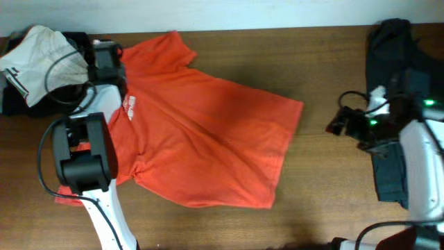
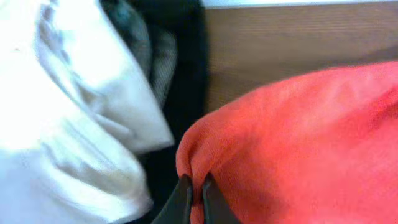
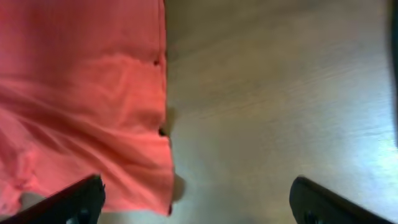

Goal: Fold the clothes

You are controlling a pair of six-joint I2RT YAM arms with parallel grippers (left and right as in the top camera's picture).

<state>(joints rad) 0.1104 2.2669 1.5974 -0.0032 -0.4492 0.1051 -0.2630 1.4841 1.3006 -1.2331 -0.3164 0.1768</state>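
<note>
The left gripper (image 2: 194, 198) pinches a fold of the T-shirt (image 2: 298, 143), seemingly near the collar, to lift it. The right gripper (image 3: 196, 205) gapes empty over the bench (image 3: 280, 93) beside it.

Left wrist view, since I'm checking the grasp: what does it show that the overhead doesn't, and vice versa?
Only the left wrist view: the left gripper pinching a fold of the T-shirt between nearly closed fingers. Only overhead: the T-shirt's whole spread, its white lettering, and the right gripper off the fabric, over bare table. Both: the T-shirt, the white cloth, the dark cloth next to it, the wooden table.
</note>
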